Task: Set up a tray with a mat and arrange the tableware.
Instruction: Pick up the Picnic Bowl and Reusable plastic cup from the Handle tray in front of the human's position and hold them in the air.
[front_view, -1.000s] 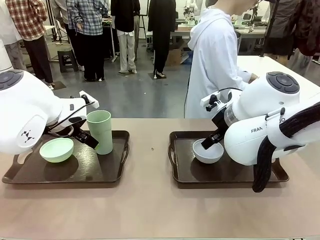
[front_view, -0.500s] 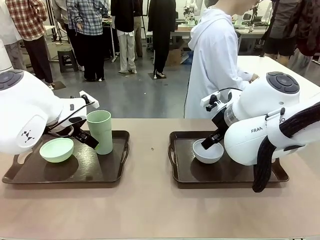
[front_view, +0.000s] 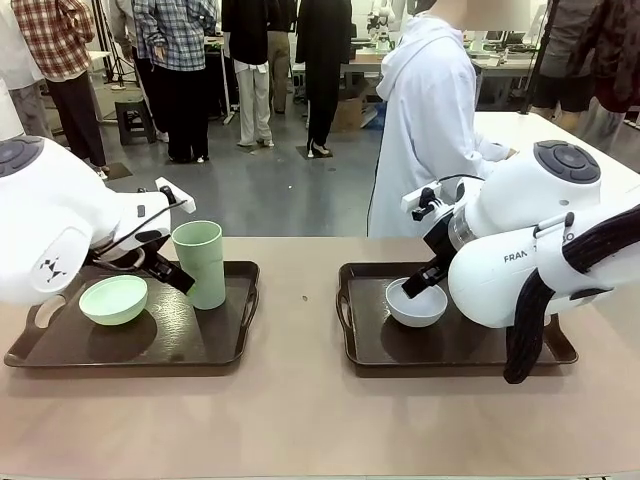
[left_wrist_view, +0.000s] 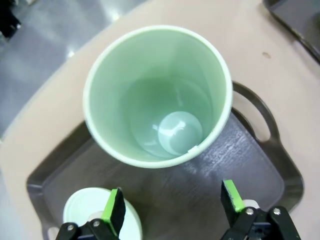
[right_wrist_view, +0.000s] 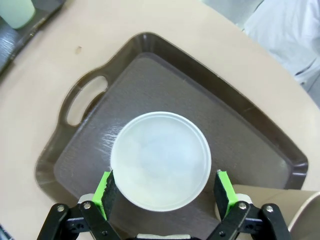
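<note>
A small round mint-green matte bowl (front_view: 113, 299) is set on a dark brown rectangular tray with cut-out handles (front_view: 225, 345), near that tray's left edge. A tall handleless pale green cup (front_view: 200, 263) is stood upright toward the same tray's far right corner, apart from the bowl. The left gripper (left_wrist_view: 173, 189) is held just short of the cup, level with its upper part, and its jaws are spread wide with nothing gripped between them. In the left wrist view the cup is looked into from above its rim. A small round pale bluish-white bowl (right_wrist_view: 160, 160) is placed left of the middle of a second dark brown handled tray (right_wrist_view: 80, 100). The right gripper (right_wrist_view: 165, 175) is positioned over this bowl with its jaws spread wide, and one green pad (right_wrist_view: 106, 190) is seen at each side of the rim. Whether the pads touch the rim cannot be told. Part of the rim of a tan-brown cup (right_wrist_view: 300, 215) is seen just beside the right gripper, over one corner of that tray. The two trays are laid side by side and well apart on a light tan table (front_view: 300, 420), the first toward its left edge and the second toward its right. A person in a white hooded coat (front_view: 430, 130) is stood at the table's far edge, behind the second tray.
</note>
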